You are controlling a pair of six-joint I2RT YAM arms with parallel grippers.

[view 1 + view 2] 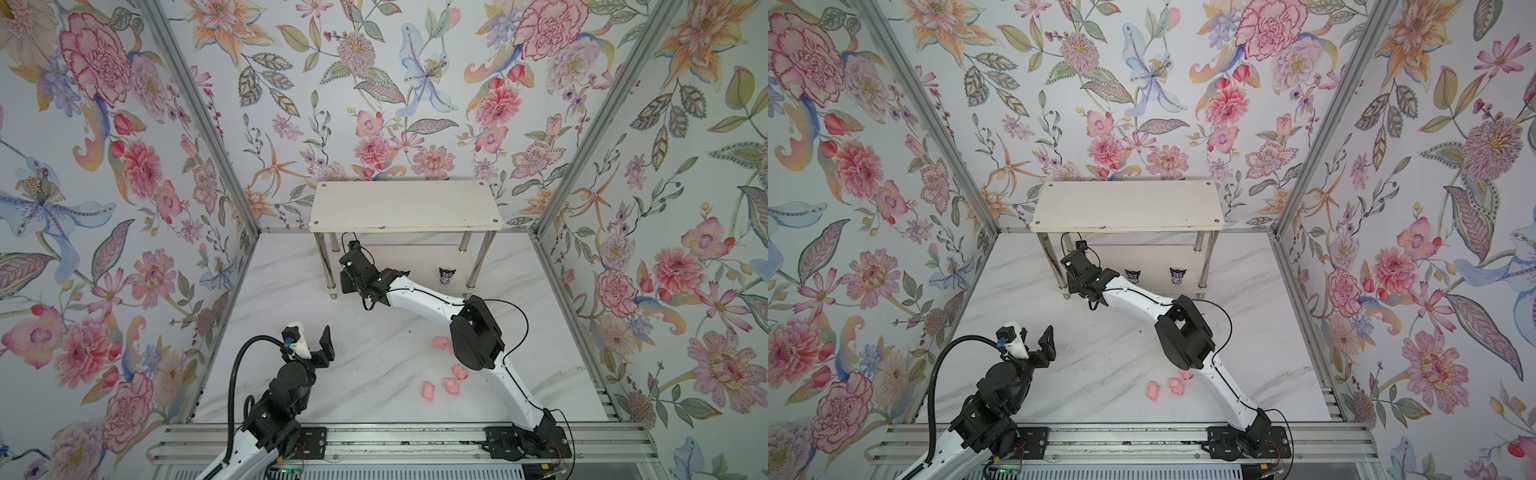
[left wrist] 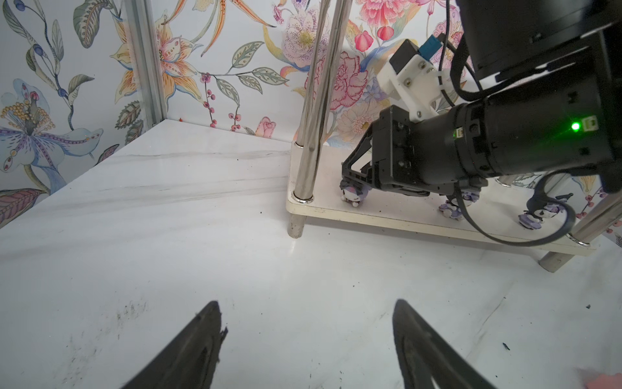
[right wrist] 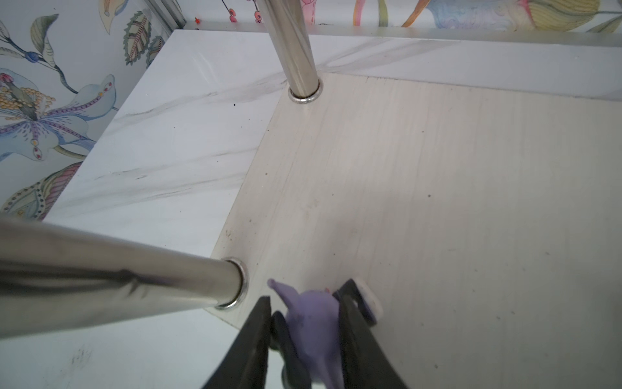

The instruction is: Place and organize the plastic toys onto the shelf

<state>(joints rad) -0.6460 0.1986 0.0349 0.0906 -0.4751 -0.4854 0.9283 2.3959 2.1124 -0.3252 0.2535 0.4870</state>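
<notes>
The shelf (image 1: 405,205) stands at the back, its lower board (image 3: 437,202) bearing the purple-and-white figurines. My right gripper (image 3: 308,293) reaches under the top board to the lower board's front left corner. It is shut on one figurine (image 3: 313,320), a finger against each side. From the left wrist that figurine (image 2: 351,197) sits on the board under the fingers. Two more figurines (image 1: 1133,276) (image 1: 1177,275) stand along the same board. Several pink pigs (image 1: 451,386) lie on the table. My left gripper (image 2: 307,303) hangs open and empty above the table.
Chrome legs (image 3: 296,50) (image 3: 117,279) stand close by on the right gripper's left side. The right arm (image 1: 478,332) spans the table's middle above the pigs. Floral walls enclose three sides, and a metal rail (image 1: 395,440) runs along the front.
</notes>
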